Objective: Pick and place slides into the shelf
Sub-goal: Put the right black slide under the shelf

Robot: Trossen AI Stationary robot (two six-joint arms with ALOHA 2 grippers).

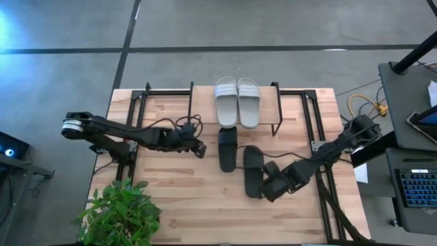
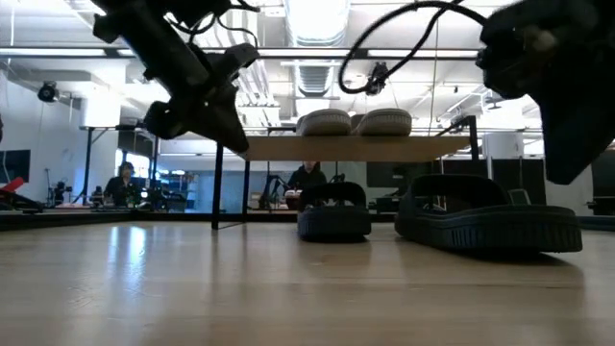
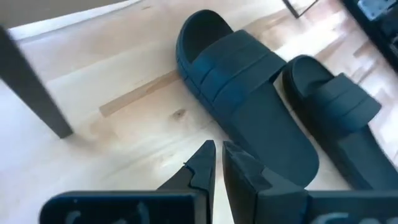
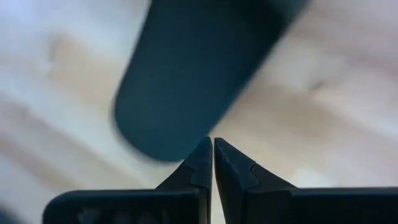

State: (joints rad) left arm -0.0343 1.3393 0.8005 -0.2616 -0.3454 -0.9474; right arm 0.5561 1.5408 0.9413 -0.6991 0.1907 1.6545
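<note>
Two light grey slides [image 1: 237,101] lie side by side, soles down, on the shelf's wooden top [image 1: 203,106]; the low view shows them [image 2: 354,122] on the plank [image 2: 432,147]. Two black slides rest on the table. One [image 1: 227,149] has its toe under the shelf's near edge, and the other [image 1: 253,169] lies to its right. My left gripper [image 1: 199,149] hovers shut left of the first black slide [image 3: 249,106]. My right gripper [image 1: 268,188] is shut and raised just above the heel end of the second black slide [image 4: 199,68].
A potted plant [image 1: 121,210] stands at the table's near left corner. Black metal frames [image 1: 136,109] [image 1: 315,116] flank the shelf on both sides. Bare wood lies near of the black slides. A desk with a keyboard [image 1: 416,188] stands off the table's right edge.
</note>
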